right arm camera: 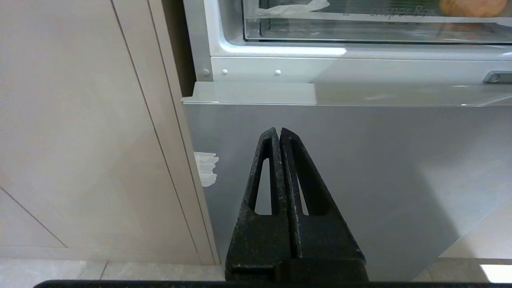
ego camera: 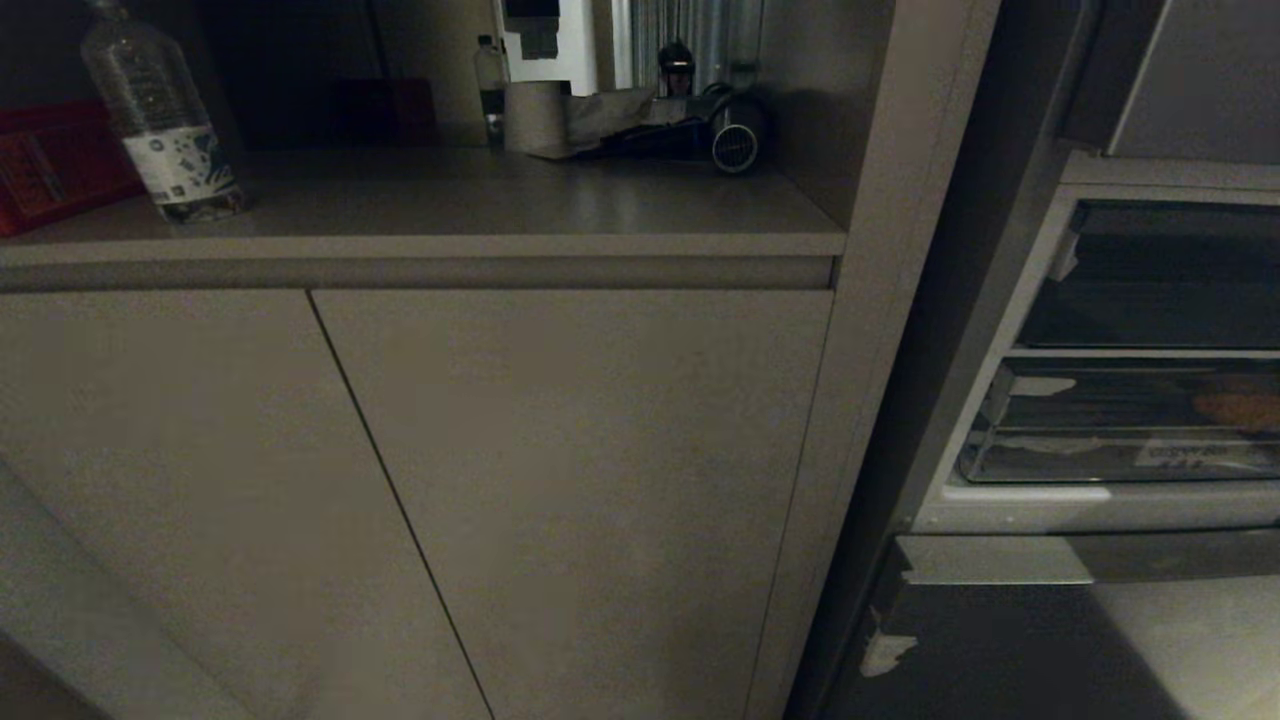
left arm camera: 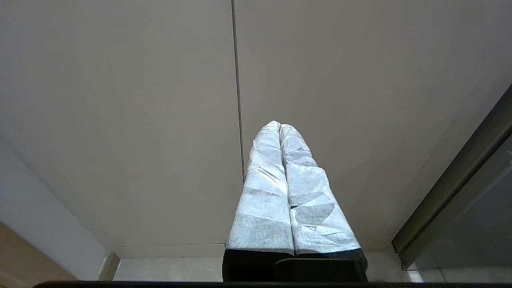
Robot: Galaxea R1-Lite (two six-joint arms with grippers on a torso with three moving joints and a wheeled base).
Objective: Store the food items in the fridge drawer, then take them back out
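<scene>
One potato, tan and lumpy, shows through the clear wall of the fridge drawer, at the drawer's right end where the head view cuts it off. The pepper cannot be made out. The drawer sits pushed into the open fridge, with whitish tape scraps on its face. Above the drawer is a dark shelf space; below it, a white ledge and then a grey panel carrying one tape scrap. Left of the drawer stands a beige cabinet with two plain doors. On the counter above the doors, well away from the drawer, are a clear water bottle and a paper roll.

The right gripper points at the grey panel below the drawer, its black fingers pressed together and holding nothing. The left gripper, wrapped in pale tape, faces the cabinet doors, likewise closed tight and empty.
</scene>
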